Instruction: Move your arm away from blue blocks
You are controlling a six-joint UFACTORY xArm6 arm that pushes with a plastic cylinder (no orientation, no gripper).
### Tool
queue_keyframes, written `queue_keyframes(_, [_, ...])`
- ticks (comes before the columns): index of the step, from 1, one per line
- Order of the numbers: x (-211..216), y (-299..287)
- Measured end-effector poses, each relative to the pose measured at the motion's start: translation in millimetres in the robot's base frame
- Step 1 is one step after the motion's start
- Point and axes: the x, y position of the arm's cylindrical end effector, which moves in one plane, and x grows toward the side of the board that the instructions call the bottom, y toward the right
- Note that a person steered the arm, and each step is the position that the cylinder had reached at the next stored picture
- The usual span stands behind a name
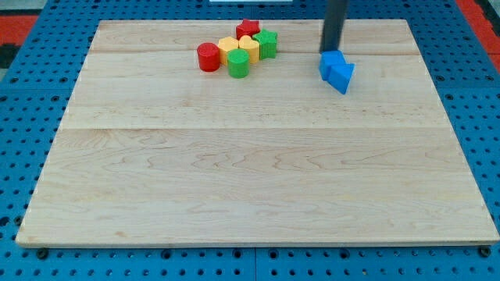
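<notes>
Two blue blocks (pixel 337 72) lie pressed together near the view's top right of the wooden board (pixel 250 156); their exact shapes are hard to make out. My dark rod comes down from the view's top, and my tip (pixel 331 51) touches the top-left edge of the blue blocks. Far to the left of my tip is a cluster: a red cylinder (pixel 208 57), a green cylinder (pixel 239 64), a yellow block (pixel 229 49), a second yellow block (pixel 249 48), a red star-like block (pixel 248 30) and a green block (pixel 266 43).
The board lies on a blue pegboard surface (pixel 31 94) that surrounds it on all sides. Red patches show at the view's top corners (pixel 16 19).
</notes>
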Motion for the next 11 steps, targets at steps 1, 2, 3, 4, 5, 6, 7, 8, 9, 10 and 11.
queue_keyframes(1, [42.2, 19.9])
queue_keyframes(2, [76.7, 16.7])
queue_keyframes(3, [94.6, 17.6])
queue_keyframes(4, [80.3, 9.8])
queue_keyframes(5, [37.9, 16.3])
queue_keyframes(6, [-0.8, 17.2])
queue_keyframes(7, [-24.2, 17.2])
queue_keyframes(8, [-48.4, 19.5])
queue_keyframes(9, [-51.5, 21.5])
queue_keyframes(10, [-17.2, 73.5])
queue_keyframes(11, [64.5, 77.0])
